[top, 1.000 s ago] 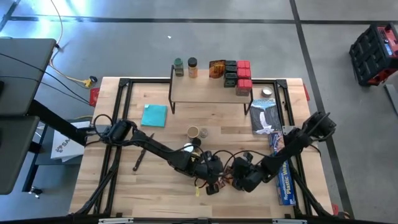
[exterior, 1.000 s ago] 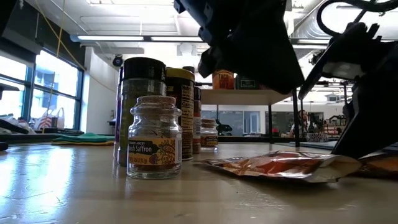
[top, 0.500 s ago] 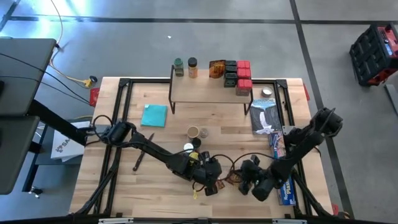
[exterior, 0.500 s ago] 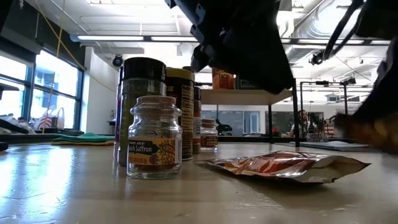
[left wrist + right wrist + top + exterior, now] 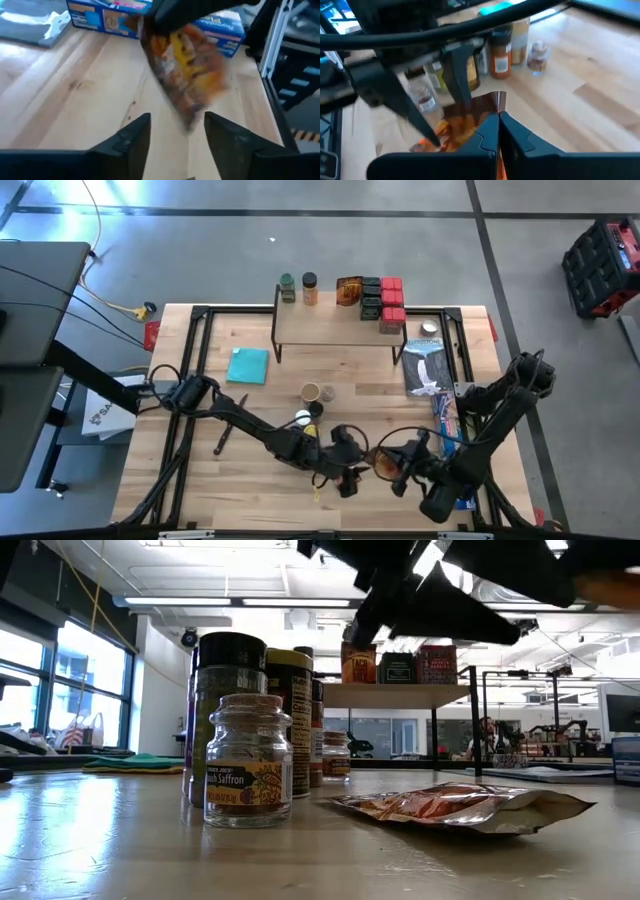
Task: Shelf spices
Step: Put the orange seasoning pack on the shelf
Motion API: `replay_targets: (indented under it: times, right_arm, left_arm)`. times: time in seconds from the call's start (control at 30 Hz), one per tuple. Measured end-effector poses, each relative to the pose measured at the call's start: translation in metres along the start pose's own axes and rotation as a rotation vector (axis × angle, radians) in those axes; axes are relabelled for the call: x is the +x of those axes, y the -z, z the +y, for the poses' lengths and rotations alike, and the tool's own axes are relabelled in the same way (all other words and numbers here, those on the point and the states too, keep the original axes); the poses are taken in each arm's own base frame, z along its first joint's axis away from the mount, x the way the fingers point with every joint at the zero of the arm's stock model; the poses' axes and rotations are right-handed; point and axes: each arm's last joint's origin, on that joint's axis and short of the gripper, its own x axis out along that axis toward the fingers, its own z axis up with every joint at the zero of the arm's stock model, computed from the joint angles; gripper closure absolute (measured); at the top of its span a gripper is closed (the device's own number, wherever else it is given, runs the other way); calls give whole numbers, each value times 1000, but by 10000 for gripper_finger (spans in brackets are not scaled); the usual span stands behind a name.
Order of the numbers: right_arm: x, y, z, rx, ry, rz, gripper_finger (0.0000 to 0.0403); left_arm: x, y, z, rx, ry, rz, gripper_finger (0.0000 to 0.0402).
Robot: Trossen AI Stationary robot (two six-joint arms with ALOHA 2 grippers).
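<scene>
At the near edge of the large wooden table (image 5: 200, 490) the right gripper (image 5: 498, 131) has its 2 dark fingers pinched shut on an orange-brown flat packet (image 5: 465, 121), lifted clear of the tabletop. The left gripper (image 5: 176, 131) faces it just beside, its 2 fingers spread apart with nothing between them; that same packet (image 5: 187, 67) hangs in front of them, with the long blue plastic-wrap box (image 5: 150, 15) lying behind it. From above, both grippers meet near the front middle of the table, the left gripper (image 5: 347, 470) just left of the packet (image 5: 384, 465). A second orange-brown packet (image 5: 455, 806) lies flat on the table, near a cluster of small round glass jars (image 5: 247, 762). The low wooden shelf on black legs (image 5: 340, 328) stands at the far edge, with 2 jars (image 5: 298, 288), a packet and small red boxes (image 5: 391, 298) along its back. A teal square cloth (image 5: 248, 366) lies to its left.
</scene>
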Motion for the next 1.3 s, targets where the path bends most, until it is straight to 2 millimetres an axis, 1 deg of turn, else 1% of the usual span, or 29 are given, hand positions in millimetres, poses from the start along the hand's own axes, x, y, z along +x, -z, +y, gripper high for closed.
replay_targets:
  times: [0.13,0.27,0.47,0.6,0.7,0.77,0.9,1.03,1.1,1.2,1.3]
  right_arm:
    - [-5,-11,2,-35,26,-43,403]
    - [-7,-16,3,-38,35,-85,403]
    - [-13,-17,4,-36,30,-156,403]
    - [-20,-14,5,-48,16,-203,403]
    - [-23,-13,6,-52,8,-217,403]
    - [-24,-13,5,-49,9,-233,403]
    - [-27,-12,3,-36,11,-265,403]
    - [-27,-12,2,-20,13,-284,403]
    - [-27,-13,2,-16,15,-308,403]
    - [-25,-16,2,2,24,-346,403]
    - [-21,-18,3,20,33,-353,403]
  left_arm:
    - [1,1,1,-58,26,-27,198]
    - [0,-2,-2,-52,24,-69,191]
    - [-6,-8,-14,-37,15,-177,202]
    - [-8,-10,-15,-53,-14,-218,216]
    - [-10,-12,-17,-53,-13,-263,218]
    - [-12,-10,-18,-62,-6,-306,218]
    - [-23,0,-14,-105,15,-428,218]
    - [-36,5,-7,-159,82,-584,218]
    - [-35,5,-2,-178,113,-595,218]
    - [-30,5,5,-200,109,-566,218]
    - [-28,3,9,-217,102,-574,218]
